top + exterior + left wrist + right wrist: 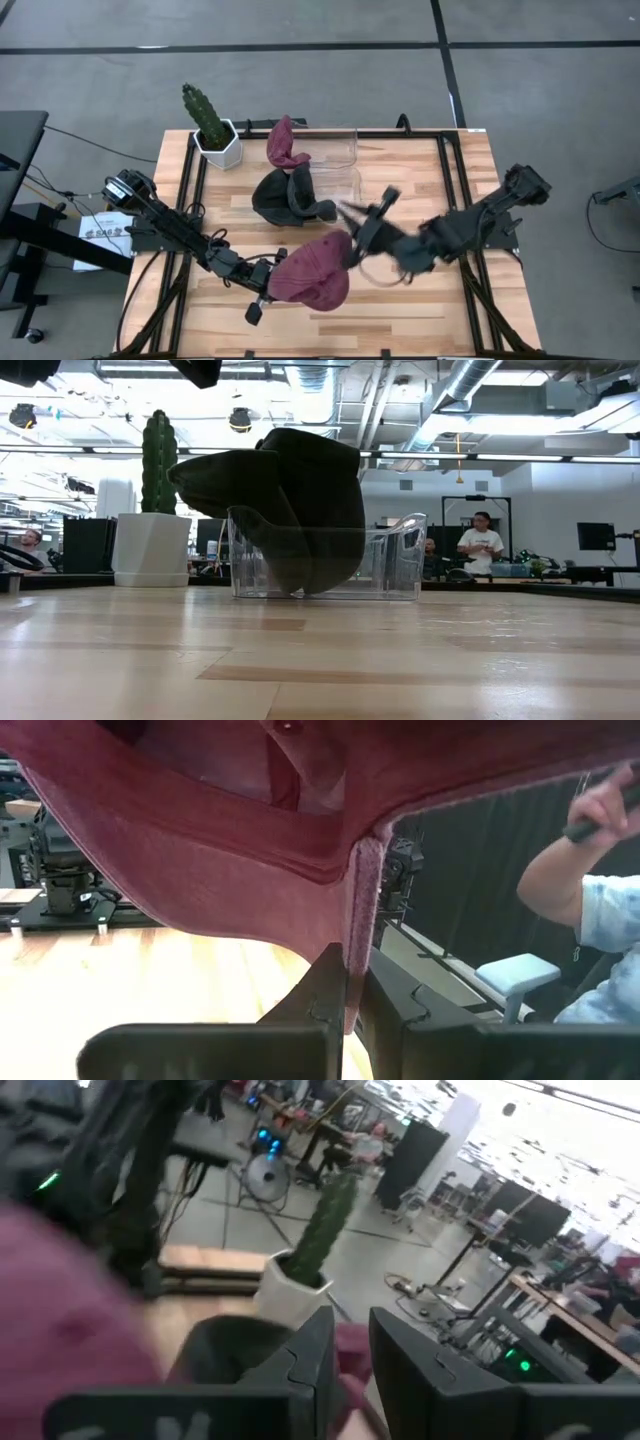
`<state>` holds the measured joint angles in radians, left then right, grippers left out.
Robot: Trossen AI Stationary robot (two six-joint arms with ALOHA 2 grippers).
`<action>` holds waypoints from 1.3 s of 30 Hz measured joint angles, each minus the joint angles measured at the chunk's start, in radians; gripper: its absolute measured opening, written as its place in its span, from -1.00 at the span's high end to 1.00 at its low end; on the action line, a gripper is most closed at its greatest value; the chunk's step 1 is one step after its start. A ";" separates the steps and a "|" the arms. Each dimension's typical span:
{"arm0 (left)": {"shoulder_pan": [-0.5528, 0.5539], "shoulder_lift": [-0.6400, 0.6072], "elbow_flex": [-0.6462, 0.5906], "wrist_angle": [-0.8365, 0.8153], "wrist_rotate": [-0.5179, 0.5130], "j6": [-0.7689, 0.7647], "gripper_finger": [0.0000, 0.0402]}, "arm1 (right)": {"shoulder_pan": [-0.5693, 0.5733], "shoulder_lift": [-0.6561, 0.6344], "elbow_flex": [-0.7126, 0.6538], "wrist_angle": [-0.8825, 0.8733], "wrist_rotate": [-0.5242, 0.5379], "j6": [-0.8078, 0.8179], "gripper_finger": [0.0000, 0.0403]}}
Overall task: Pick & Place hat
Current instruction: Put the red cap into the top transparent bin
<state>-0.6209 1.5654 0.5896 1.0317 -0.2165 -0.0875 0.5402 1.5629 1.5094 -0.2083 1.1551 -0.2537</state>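
Near the front edge of the wooden slat worktop [420,300], we note the left claw [262,298] pinching the rim of a maroon fabric cap [312,275], held well above the boards. Just beside it, the right claw [352,238] hovers with fingers slightly parted, nothing between them. Farther back, a dark grey cap [288,195] and a second maroon cap [284,143] lie against a clear plastic bin [340,150]. Beyond, a green cactus in a white faceted pot [212,125] stands at the far left corner.

Clear bin [335,160] crowded by dark hat [290,195], cactus [205,115].
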 joint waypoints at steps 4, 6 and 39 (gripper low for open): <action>0.000 0.000 0.000 0.003 0.000 0.000 0.93 | 0.022 0.112 0.000 0.058 0.043 -0.034 0.70; 0.000 0.000 0.000 0.005 0.000 0.000 0.93 | 0.021 0.162 0.000 0.120 0.091 -0.085 0.70; 0.000 0.000 0.000 -0.006 0.003 0.000 0.93 | -0.221 0.259 -0.002 0.900 -0.100 -0.723 0.70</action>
<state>-0.6212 1.5658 0.5896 1.0252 -0.2134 -0.0871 0.3189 1.8220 1.5078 0.6914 1.0549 -0.9765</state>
